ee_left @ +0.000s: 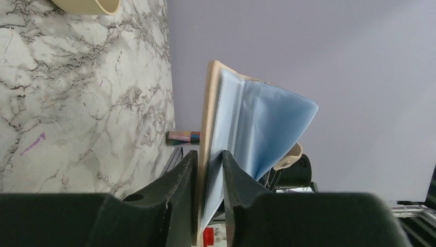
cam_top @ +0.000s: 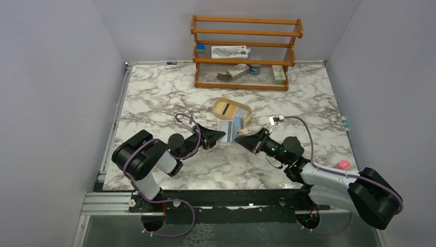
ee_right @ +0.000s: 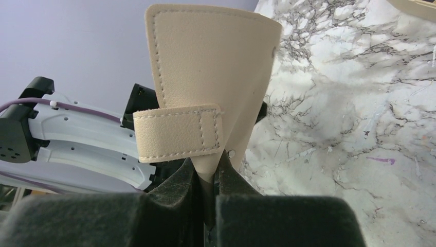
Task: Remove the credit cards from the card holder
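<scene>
The card holder [cam_top: 232, 126] hangs open above the table's middle, held between both grippers. My left gripper [cam_top: 221, 135] is shut on its tan cover and a light blue inner sleeve; in the left wrist view the holder's [ee_left: 257, 118] blue sleeves fan out past that gripper [ee_left: 208, 160]. My right gripper [cam_top: 243, 138] is shut on the other tan flap. In the right wrist view the holder's [ee_right: 211, 67] stitched flap and strap rise from that gripper [ee_right: 208, 172]. Credit cards show in the top external view.
An oval tan tray [cam_top: 226, 107] lies just behind the holder. A wooden rack [cam_top: 246, 49] with small items stands at the back. A pink object [cam_top: 343, 164] lies at the right edge. A multicoloured marker [ee_left: 183, 137] lies at the table's right edge.
</scene>
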